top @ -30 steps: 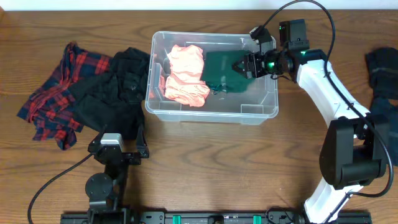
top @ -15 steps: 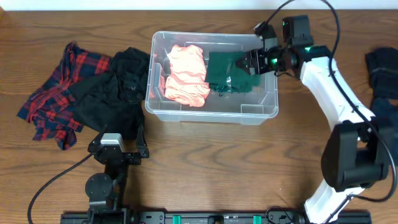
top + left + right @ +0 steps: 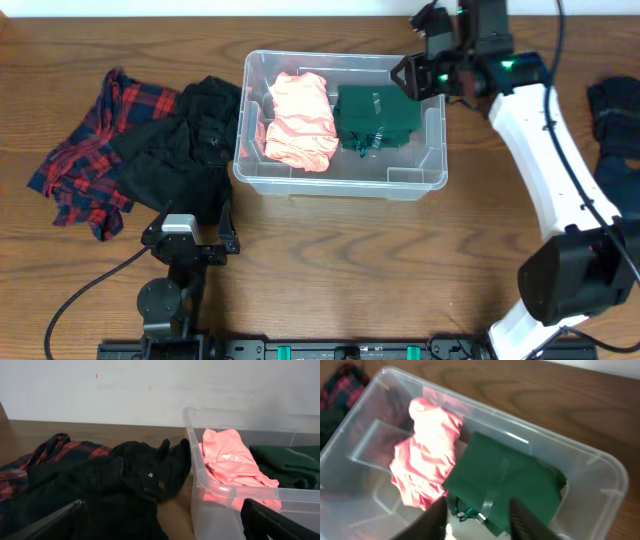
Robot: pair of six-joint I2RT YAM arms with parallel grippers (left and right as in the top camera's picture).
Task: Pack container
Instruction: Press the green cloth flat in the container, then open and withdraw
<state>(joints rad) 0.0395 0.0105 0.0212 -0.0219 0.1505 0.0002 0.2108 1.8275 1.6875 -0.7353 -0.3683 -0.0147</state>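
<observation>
The container (image 3: 338, 184) is a clear tub at the table's middle back. It holds a crumpled pink garment (image 3: 298, 120) on the left and a folded dark green garment (image 3: 376, 117) on the right. My right gripper (image 3: 408, 76) hovers mostly closed and empty above the tub's far right corner. In the right wrist view its fingers (image 3: 481, 522) are over the green garment (image 3: 505, 480), beside the pink garment (image 3: 427, 455), inside the container (image 3: 602, 460). My left gripper (image 3: 188, 230) rests open and empty near the front left, facing the black garment.
A black garment (image 3: 185, 140) and a red plaid shirt (image 3: 85, 150) lie left of the tub, the black one touching its left wall (image 3: 145, 480). A dark blue garment (image 3: 615, 115) lies at the right edge.
My right gripper has let go of the green garment, which now lies flat in the tub, and has lifted up and back toward the far right corner. The left arm has not moved.
</observation>
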